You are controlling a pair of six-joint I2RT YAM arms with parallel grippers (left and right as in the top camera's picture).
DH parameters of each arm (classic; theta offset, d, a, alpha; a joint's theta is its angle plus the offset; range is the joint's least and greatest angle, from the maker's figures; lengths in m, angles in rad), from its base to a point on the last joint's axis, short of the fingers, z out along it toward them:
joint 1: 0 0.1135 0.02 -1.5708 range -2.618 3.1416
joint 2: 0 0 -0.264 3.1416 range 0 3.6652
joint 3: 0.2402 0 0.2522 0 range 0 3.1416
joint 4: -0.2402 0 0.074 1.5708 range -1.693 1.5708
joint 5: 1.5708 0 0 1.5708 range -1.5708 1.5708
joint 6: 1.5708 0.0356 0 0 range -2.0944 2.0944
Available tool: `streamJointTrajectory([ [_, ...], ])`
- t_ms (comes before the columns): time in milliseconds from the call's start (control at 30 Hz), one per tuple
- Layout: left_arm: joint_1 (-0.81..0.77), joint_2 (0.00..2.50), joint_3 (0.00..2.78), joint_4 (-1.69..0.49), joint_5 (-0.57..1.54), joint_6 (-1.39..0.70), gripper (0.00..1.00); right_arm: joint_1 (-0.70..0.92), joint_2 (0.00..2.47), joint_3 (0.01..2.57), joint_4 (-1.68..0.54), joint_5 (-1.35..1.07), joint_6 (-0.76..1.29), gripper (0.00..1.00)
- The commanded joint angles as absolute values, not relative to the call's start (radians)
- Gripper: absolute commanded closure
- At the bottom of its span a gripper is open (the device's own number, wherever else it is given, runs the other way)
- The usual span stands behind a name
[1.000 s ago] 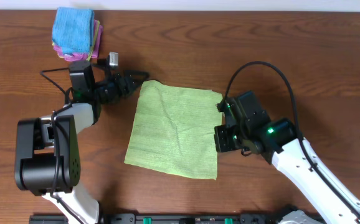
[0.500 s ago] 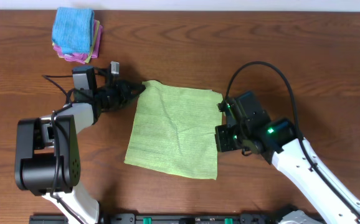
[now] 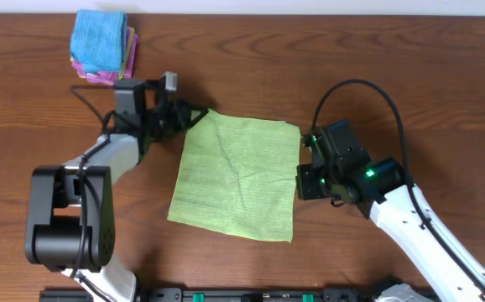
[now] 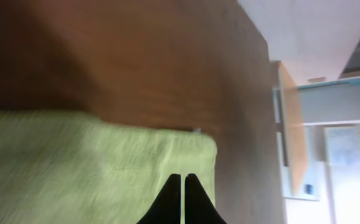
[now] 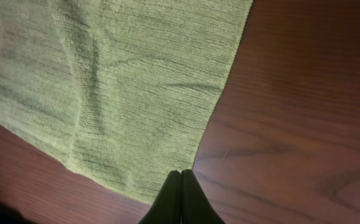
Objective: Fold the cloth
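Note:
The lime-green cloth (image 3: 234, 176) lies spread flat on the wooden table, with a soft crease down its middle. My left gripper (image 3: 199, 112) is at the cloth's far left corner, and its jaws are closed above that corner. In the left wrist view the cloth (image 4: 74, 162) fills the lower left under the pinched left gripper (image 4: 183, 176). My right gripper (image 3: 299, 180) is shut, its tips right at the cloth's right edge. The right wrist view shows the cloth (image 5: 118, 81) flat, with the right gripper (image 5: 180, 172) meeting its edge near a corner.
A stack of folded cloths (image 3: 101, 46), blue on top with pink and purple below, sits at the far left of the table. The table's back edge runs just behind it. Bare wood (image 3: 410, 92) surrounds the cloth.
My left gripper has shifted slightly right over the cloth's far left corner and has closed. The right gripper has shifted slightly right, still shut.

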State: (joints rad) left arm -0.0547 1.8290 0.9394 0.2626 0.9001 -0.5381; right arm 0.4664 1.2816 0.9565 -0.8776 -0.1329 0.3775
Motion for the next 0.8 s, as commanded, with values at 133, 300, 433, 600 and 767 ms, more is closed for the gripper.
streamJointTrajectory([
  [133, -0.119, 1.805, 1.244, -0.238, 0.443, -0.248, 0.95, 0.458, 1.27, 0.968, -0.887, -0.12, 0.365, 0.98],
  [300, -0.143, 1.806, 1.298, -0.398, 0.255, -0.185, 0.94, 0.458, 1.27, 0.968, -0.882, -0.12, 0.365, 0.98],
  [433, -0.169, 1.826, 1.294, -0.416, 0.222, -0.179, 0.94, 0.458, 1.27, 0.968, -0.866, -0.12, 0.365, 0.98],
  [600, -0.207, 1.868, 1.293, -0.416, 0.153, -0.179, 0.94, 0.458, 1.27, 0.968, -0.865, -0.12, 0.366, 0.98],
  [767, -0.233, 1.921, 1.293, -0.411, 0.131, -0.18, 0.94, 0.458, 1.27, 0.968, -0.865, -0.12, 0.366, 0.98],
])
